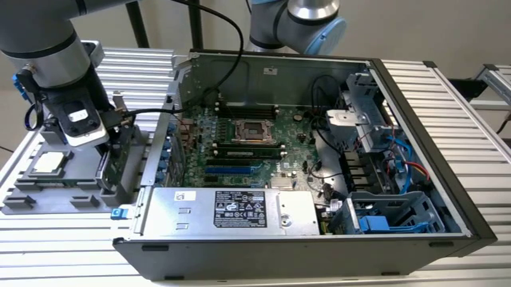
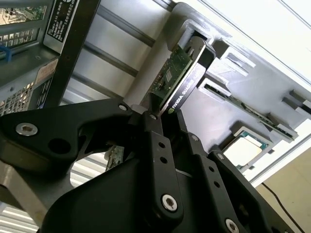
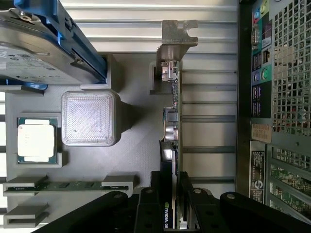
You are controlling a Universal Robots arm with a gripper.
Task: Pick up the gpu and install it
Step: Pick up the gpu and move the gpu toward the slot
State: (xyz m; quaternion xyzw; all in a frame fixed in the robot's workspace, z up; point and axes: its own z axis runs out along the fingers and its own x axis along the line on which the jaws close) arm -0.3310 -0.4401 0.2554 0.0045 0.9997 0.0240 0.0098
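Beside the computer case [image 3: 282, 73], the pincer [image 3: 170, 196] clamps the gpu [image 3: 171, 121], upright on edge, silver bracket end pointing away.

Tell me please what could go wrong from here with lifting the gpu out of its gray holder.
1. The gripper sits near the middle of the gpu, with card reaching out on both sides; lifted, the card may tilt and jam in the gray holder.
2. The computer case stands close beside the card; a sideways swing might strike it.
3. A black cable hangs into the case and could snag the card on its way in.
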